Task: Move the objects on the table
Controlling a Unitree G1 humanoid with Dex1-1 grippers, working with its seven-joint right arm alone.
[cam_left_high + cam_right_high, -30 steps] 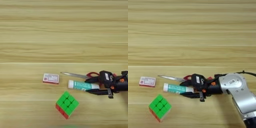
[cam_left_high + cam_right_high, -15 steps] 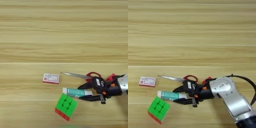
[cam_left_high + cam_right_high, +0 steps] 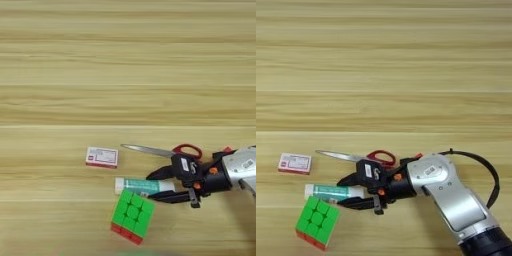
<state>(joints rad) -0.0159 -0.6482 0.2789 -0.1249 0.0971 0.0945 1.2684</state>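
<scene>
Stereo pair on head, both looking down on table (image 3: 128, 60); left view reaches further left, otherwise same scene.

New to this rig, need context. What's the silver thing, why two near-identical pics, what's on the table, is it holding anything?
The silver thing is a humanoid robot's right arm, ending in a two-fingered black claw. Both pictures come from a stereo camera on its head, looking down; one eye sees slightly further left, the other slightly further right. On the wooden table lie a green-topped puzzle cube, a white-and-teal glue stick, red-handled scissors and a small red-and-white box. The claw's fingers sit either side of the glue stick's right end, which lies on the table touching the cube; I cannot tell whether they grip it.
</scene>
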